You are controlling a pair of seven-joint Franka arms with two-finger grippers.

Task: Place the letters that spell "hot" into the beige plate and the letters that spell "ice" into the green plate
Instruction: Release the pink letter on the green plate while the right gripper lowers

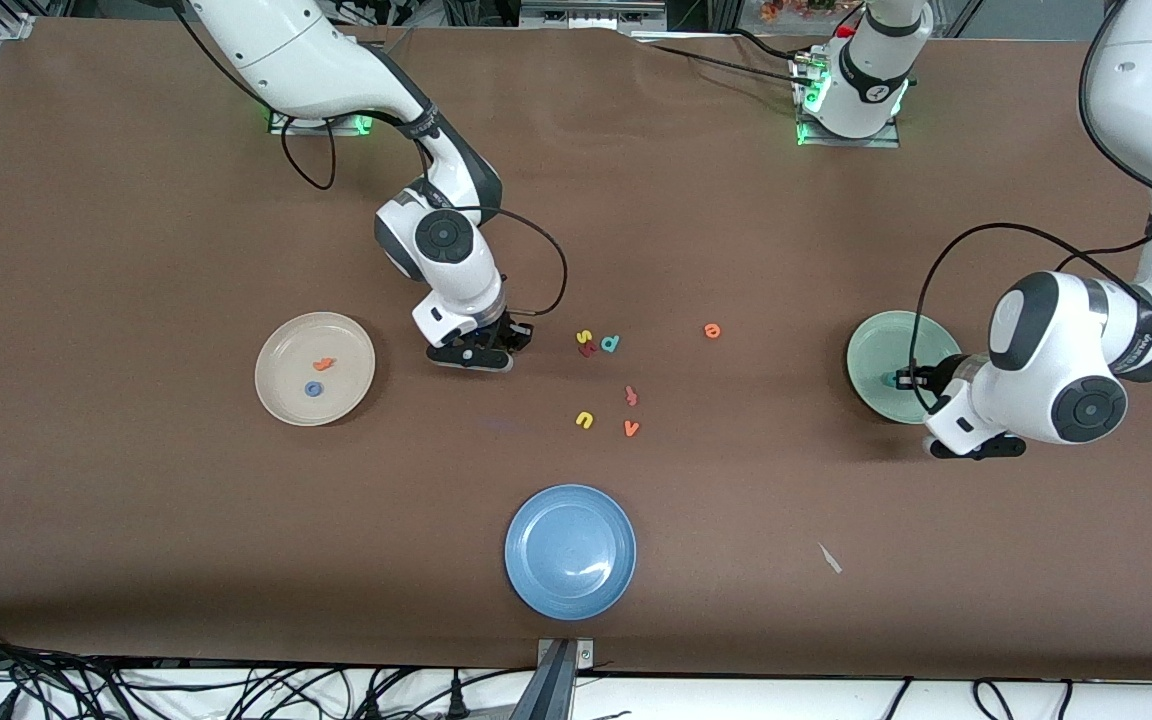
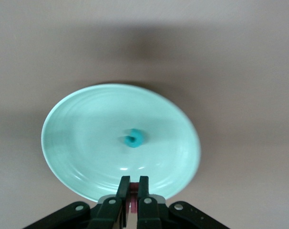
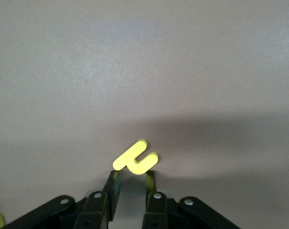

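My right gripper [image 1: 481,350] [image 3: 131,175] is low over the table between the beige plate [image 1: 286,375] and the cluster of letters, opening at the yellow h [image 3: 135,158]. The orange t [image 1: 324,364] and blue o [image 1: 313,389] lie in the beige plate. Over the rim of the green plate [image 1: 886,345] [image 2: 87,138] my left gripper [image 1: 911,378] [image 2: 134,180] is shut on the dark red i [image 2: 133,202]. The teal c [image 1: 884,379] [image 2: 134,138] lies in the green plate. The orange e [image 1: 712,330] lies on the table between the cluster and the green plate.
Loose letters lie mid-table: a yellow s [image 1: 584,337], a dark red piece [image 1: 588,350], a teal d [image 1: 610,343], a salmon letter [image 1: 630,396], a yellow u [image 1: 584,420], an orange v [image 1: 631,428]. A blue plate [image 1: 570,550] sits nearer the front camera.
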